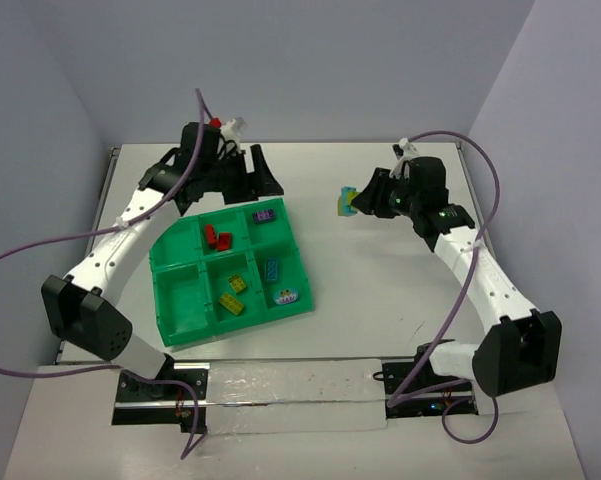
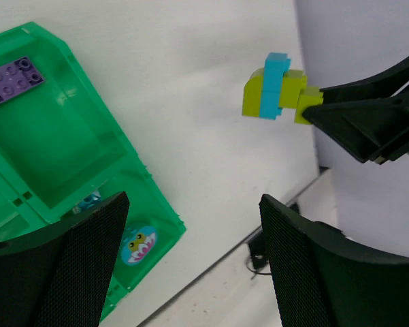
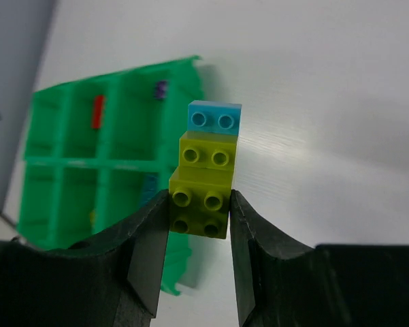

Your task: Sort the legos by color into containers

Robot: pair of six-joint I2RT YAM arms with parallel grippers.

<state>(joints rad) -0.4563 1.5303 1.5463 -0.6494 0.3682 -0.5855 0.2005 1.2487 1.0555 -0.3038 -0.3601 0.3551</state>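
A stack of legos [image 3: 205, 160], yellow-green bricks with a light blue one toward the free end, is gripped at its lowest yellow-green brick by the closed right pincer [image 3: 199, 201] and is held above the far right part of the worktop [image 1: 380, 290]. Its long axis is pointed away from the pincer toward the green tray [image 1: 183, 298], which is set well apart at the worktop's left-centre. The left pincer [image 2: 192, 204] is held open at the tray's far edge, faced toward the stack, and is judged the nearer arm for pulling the colours apart.
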